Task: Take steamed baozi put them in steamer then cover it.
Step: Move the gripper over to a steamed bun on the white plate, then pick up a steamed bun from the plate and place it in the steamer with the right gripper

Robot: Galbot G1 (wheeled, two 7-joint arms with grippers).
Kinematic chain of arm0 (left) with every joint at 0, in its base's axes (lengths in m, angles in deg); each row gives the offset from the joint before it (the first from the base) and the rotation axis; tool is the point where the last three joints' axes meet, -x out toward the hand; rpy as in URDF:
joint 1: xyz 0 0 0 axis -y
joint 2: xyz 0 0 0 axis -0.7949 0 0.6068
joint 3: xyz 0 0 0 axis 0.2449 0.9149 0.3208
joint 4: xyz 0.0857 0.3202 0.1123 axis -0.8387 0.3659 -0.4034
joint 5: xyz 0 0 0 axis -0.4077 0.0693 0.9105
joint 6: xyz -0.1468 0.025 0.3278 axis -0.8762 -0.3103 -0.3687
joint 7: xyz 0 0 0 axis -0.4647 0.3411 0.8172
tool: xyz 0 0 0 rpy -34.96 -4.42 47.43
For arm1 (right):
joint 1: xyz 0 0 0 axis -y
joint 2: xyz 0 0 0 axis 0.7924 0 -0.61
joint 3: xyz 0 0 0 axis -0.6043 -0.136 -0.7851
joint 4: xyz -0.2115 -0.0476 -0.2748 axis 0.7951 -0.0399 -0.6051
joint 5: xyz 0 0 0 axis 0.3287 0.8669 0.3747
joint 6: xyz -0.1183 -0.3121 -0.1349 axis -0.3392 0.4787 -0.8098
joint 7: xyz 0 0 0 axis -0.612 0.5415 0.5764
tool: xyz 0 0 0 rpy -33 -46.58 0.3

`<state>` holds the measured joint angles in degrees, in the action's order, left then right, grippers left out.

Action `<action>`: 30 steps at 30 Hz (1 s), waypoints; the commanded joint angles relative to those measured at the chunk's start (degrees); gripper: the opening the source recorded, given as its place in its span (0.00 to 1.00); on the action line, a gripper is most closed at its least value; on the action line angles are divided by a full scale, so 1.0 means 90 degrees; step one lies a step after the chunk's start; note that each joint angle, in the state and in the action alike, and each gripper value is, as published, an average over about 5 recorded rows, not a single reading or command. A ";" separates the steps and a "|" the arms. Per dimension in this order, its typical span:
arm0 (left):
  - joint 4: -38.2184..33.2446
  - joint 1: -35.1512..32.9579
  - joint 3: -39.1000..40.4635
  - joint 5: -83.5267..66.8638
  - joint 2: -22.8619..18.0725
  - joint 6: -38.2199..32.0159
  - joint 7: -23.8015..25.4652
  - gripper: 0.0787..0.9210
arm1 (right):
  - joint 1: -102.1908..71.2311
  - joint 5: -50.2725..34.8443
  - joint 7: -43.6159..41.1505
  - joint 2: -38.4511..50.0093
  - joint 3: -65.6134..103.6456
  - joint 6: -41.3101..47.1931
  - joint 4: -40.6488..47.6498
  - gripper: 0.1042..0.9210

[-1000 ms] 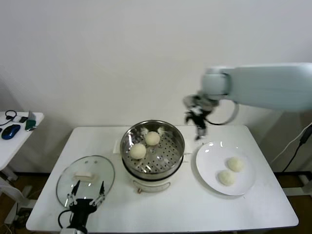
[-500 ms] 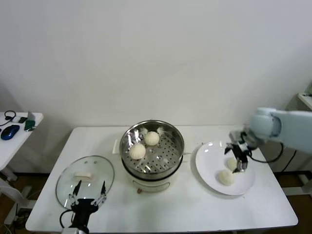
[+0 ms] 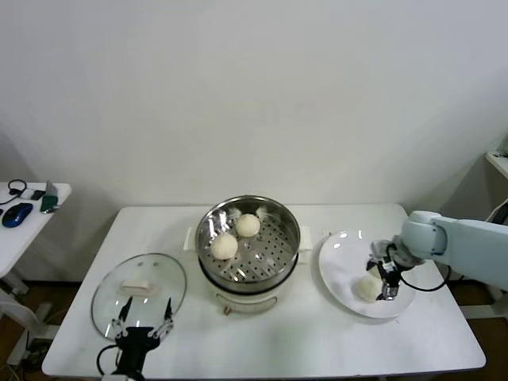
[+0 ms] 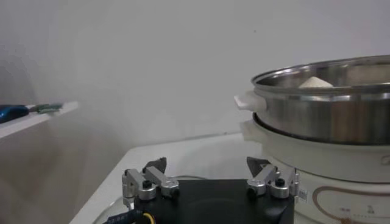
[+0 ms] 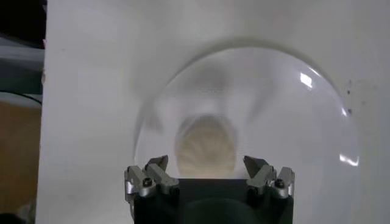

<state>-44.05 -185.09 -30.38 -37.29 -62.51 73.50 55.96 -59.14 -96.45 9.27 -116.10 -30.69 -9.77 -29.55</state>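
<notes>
cream-white dough is sitting between the right gripper's point(image 5: 209, 176) wide-open jaws, not yet gripped: a baozi point(image 5: 206, 146) on the white plate point(image 3: 343, 262). two buns point(image 3: 225, 246) are already lying in the steamer point(image 3: 248, 208). the left gripper point(image 3: 141, 327), jaws open and empty, is waiting by the glass cover point(image 3: 107, 295) on the tabletop point(image 3: 317, 333). covering is remaining.

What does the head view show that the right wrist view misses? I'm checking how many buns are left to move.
Head only: the steamer with two baozi inside, the glass cover and the left gripper near it. Right wrist only: the open fingers straddling one bun. Both: the white plate and the right gripper over a bun on it.
</notes>
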 commanded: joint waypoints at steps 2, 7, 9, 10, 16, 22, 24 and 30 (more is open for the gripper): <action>0.0013 0.0007 -0.0006 0.0000 0.0034 0.0003 -0.0001 0.88 | -0.0807 0.0084 0.0129 -0.0176 0.0643 0.0115 0.0568 0.88; 0.0005 0.0029 -0.0001 0.0001 0.0036 0.0021 -0.0001 0.88 | -0.0754 -0.0010 0.0105 -0.0239 0.0643 0.0133 0.0574 0.86; 0.0004 0.0038 -0.0001 0.0001 0.0033 0.0023 -0.0001 0.88 | -0.0736 -0.0038 0.0084 -0.0248 0.0638 0.0131 0.0566 0.84; 0.0004 0.0041 -0.0002 0.0000 0.0032 0.0024 -0.0002 0.88 | -0.0727 -0.0053 0.0071 -0.0250 0.0634 0.0128 0.0559 0.83; -0.0005 0.0035 -0.0019 -0.0006 0.0035 0.0024 -0.0006 0.88 | -0.0501 -0.0155 -0.0081 -0.0285 0.0532 0.0066 0.0519 0.78; -0.0025 0.0010 0.0005 0.0001 -0.0011 0.0015 -0.0020 0.88 | -0.0119 -0.0254 -0.0219 -0.0323 0.0290 -0.0018 0.0479 0.70; -0.0037 -0.0006 0.0013 0.0005 -0.0027 0.0010 -0.0021 0.88 | 0.0012 -0.0258 -0.0269 -0.0325 0.0235 -0.0051 0.0454 0.68; -0.0070 -0.0026 0.0004 0.0022 -0.0021 0.0015 -0.0025 0.88 | 0.2128 -0.0475 -0.0749 -0.0654 -0.0939 -0.0621 0.0163 0.67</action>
<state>-44.55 -185.24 -30.31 -37.27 -62.71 73.59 55.74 -56.96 -98.95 6.15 -119.55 -30.15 -11.31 -26.53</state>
